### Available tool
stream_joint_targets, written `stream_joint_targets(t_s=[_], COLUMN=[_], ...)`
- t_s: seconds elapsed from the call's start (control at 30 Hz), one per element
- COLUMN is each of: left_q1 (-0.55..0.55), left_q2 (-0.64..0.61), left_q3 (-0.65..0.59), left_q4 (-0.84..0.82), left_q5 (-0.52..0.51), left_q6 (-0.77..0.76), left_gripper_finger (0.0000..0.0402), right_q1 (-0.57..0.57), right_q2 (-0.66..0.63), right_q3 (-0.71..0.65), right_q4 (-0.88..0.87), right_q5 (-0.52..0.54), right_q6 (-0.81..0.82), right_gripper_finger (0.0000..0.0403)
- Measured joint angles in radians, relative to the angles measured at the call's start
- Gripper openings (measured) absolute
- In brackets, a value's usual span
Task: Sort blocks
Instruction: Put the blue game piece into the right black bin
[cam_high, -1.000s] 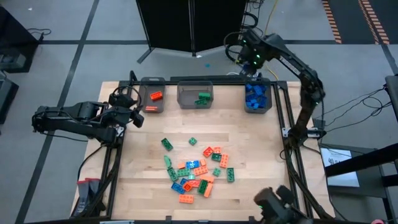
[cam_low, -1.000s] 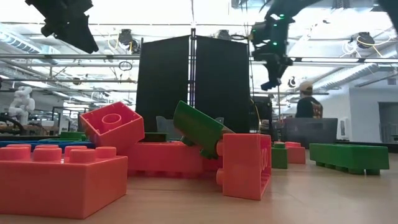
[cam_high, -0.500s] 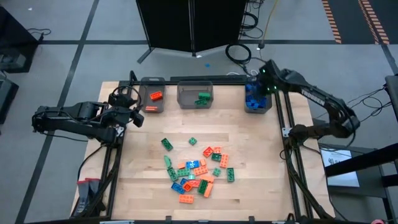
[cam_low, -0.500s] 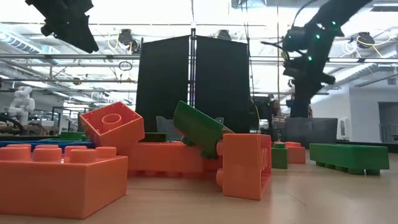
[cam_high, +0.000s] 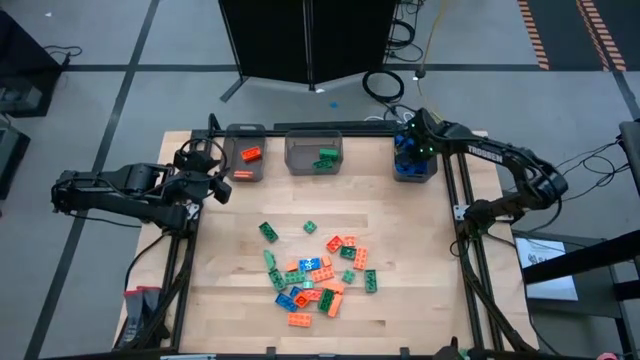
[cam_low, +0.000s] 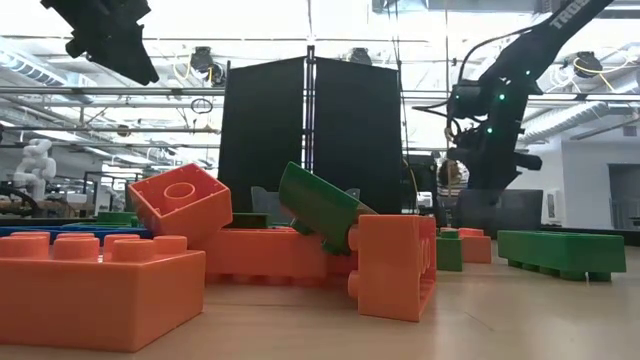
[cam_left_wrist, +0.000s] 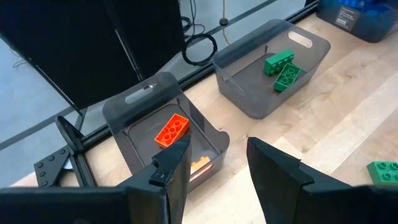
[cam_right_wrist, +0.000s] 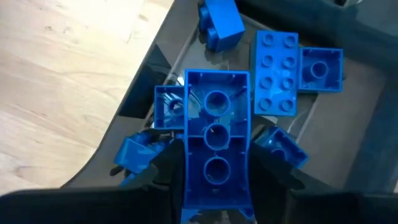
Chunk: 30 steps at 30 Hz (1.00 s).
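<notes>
- Nearest to the front edge of the table, the heap of blocks is found, orange, green and blue mixed.
- Left of this heap, the left gripper is held with fingers spread, nothing between them.
- Behind the heap, three bins are placed: the orange bin, the green bin, the blue bin.
- Over the blue bin, a blue block is pinched by the right gripper.

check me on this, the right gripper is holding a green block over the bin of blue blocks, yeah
Not quite: the block in the right gripper is blue, not green, as the right wrist view shows. It is indeed held over the bin of blue blocks.
</notes>
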<state>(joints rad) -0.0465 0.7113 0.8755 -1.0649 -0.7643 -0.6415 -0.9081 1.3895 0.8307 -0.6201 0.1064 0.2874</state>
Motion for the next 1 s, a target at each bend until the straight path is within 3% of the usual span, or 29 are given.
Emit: stream_joint_targets(t_s=[0.2, 0.3, 0.47, 0.67, 0.83, 1.0], left_q1=[0.0, 0.0, 0.0, 0.0, 0.0, 0.0], left_q2=[0.0, 0.0, 0.0, 0.0, 0.0, 0.0], left_q3=[0.0, 0.0, 0.0, 0.0, 0.0, 0.0], left_q4=[0.0, 0.0, 0.0, 0.0, 0.0, 0.0], left_q5=[0.0, 0.0, 0.0, 0.0, 0.0, -0.001], left_q6=[0.0, 0.0, -0.001, -0.001, -0.002, 0.0], left_gripper_finger=[0.016, 0.016, 0.016, 0.016, 0.016, 0.016], right_q1=[0.0, 0.0, 0.01, 0.104, 0.348, 0.618], right_q2=[0.004, -0.001, -0.039, -0.092, -0.076, 0.009], right_q3=[0.023, 0.063, 0.187, 0.39, 0.436, 0.436], right_q4=[-0.018, -0.047, -0.119, -0.136, -0.021, 0.07], right_q5=[-0.008, -0.008, -0.08, -0.354, -0.447, -0.422], right_q6=[-0.011, -0.041, -0.111, -0.141, -0.134, -0.184], right_gripper_finger=[0.0238, 0.0272, 0.027, 0.025, 0.0242, 0.0242])
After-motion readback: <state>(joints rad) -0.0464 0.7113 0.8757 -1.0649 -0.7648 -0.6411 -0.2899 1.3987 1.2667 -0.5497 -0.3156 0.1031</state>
